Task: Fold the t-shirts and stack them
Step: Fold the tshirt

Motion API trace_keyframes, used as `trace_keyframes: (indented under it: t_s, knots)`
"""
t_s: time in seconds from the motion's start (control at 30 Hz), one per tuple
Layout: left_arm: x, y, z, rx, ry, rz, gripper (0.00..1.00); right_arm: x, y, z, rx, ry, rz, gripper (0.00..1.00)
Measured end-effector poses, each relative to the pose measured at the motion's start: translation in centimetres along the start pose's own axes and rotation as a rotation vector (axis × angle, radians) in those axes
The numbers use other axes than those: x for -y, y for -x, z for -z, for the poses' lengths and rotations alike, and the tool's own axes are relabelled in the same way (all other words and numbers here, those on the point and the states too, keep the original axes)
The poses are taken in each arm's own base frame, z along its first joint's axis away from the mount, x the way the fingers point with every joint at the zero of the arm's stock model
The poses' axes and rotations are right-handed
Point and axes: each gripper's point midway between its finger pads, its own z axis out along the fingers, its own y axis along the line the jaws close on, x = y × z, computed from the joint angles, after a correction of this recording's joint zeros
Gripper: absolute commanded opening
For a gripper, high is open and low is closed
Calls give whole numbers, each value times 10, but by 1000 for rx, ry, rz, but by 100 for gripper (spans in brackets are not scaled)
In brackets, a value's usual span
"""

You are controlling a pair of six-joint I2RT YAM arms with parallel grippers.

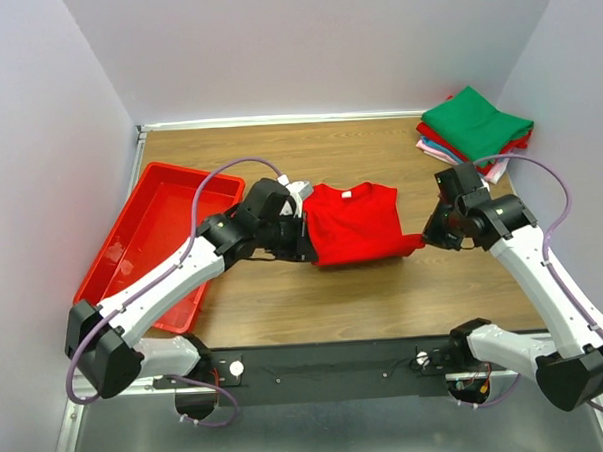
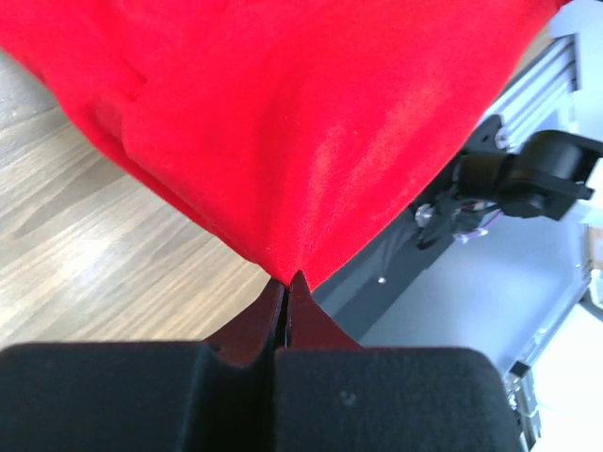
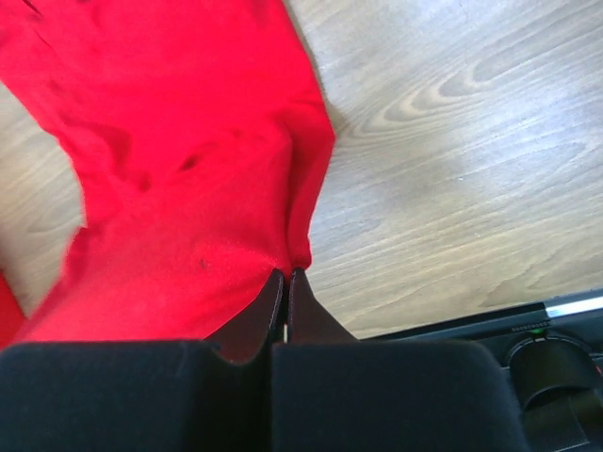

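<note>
L pincer (image 1: 306, 249) & R pincer (image 1: 428, 237) are pinching red t-shirt (image 1: 353, 222) hem corners (mid-fold); next prob. carrying hem to collar.

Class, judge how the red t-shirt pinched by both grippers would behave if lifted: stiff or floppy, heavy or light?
Probably floppy: the red t-shirt creases and drapes away from where the left gripper pinches it, so its middle would likely sag. Likely light: the right gripper holds it by only a thin pinch of cloth.

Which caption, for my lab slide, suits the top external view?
Left gripper and right gripper pinch the red t-shirt by its near corners; folded shirts stacked far right.
</note>
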Motion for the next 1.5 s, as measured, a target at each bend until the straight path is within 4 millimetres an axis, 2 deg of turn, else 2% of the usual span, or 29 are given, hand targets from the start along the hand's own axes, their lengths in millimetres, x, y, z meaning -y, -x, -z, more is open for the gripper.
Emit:
trace_keyframes:
  t_s: [0.13, 0.37, 0.57, 0.73, 0.87, 1.0, 1.1, 1.37, 1.4, 1.47, 1.5]
  knots:
    - [-2, -7, 0, -6, 1, 19, 0, -3, 3, 4, 8, 9, -6, 1]
    - [-11, -12, -14, -44, 26, 41, 0, -9, 6, -7, -8, -10, -16, 1]
    - [-18, -7, -26, -65, 47, 57, 0, -25, 27, -21, 23, -31, -20, 1]
    - [-27, 13, -27, -31, 64, 73, 0, -40, 48, -33, 56, -54, -19, 1]
    - [-41, 41, -28, 15, 84, 82, 0, -50, 62, -47, 75, -78, -15, 1]
    - [-57, 60, -39, 15, 107, 80, 0, -62, 78, -61, 99, -95, 0, 1]
    - [-69, 66, -48, -2, 125, 83, 0, -70, 86, -72, 107, -110, 12, 1]
    - [-108, 95, -68, -12, 165, 115, 0, -95, 108, -125, 95, -159, 63, 1]
    - [-112, 99, -70, -11, 167, 119, 8, -100, 112, -132, 97, -157, 67, 1]
    - [-125, 107, -75, -11, 177, 140, 32, -107, 119, -142, 97, -160, 74, 8]
    - [-134, 114, -78, -6, 183, 152, 48, -114, 126, -151, 102, -156, 76, 34]
